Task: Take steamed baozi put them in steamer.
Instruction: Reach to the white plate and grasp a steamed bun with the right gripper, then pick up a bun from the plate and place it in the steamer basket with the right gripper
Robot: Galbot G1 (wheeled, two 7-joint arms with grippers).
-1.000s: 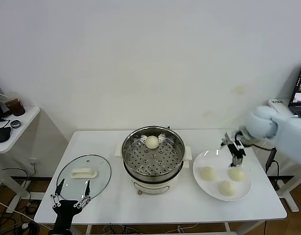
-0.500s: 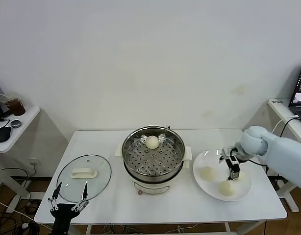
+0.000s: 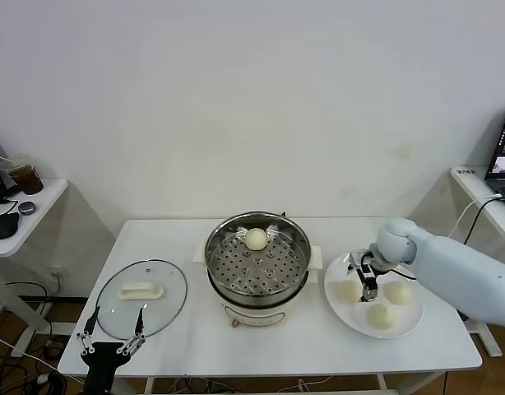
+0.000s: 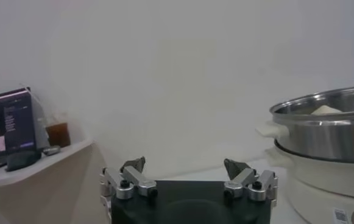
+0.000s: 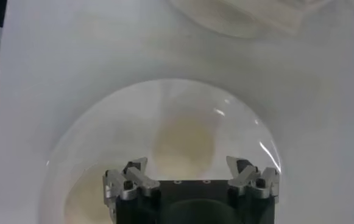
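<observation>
One baozi [image 3: 255, 239] lies on the perforated tray at the back of the steamer [image 3: 257, 292], mid-table. Three baozi [image 3: 348, 290] [image 3: 398, 292] [image 3: 379, 315] lie on the white plate [image 3: 410, 322] to the steamer's right. My right gripper [image 3: 367, 279] is open and empty, low over the plate, just above the left baozi, which shows between its jaws in the right wrist view [image 5: 184, 143]. My left gripper [image 3: 111, 340] is open and empty, parked off the table's front left corner. The steamer [image 4: 329, 137] shows side-on in the left wrist view.
The glass lid [image 3: 141, 299] with a white handle lies flat on the table's left part. A side shelf [image 3: 34, 206] at far left holds a cup [image 3: 25, 177] and dark items. A laptop [image 3: 504, 148] stands at far right.
My right gripper moved left and down across the plate, from above the right baozi to above the left one. The left gripper sank slightly.
</observation>
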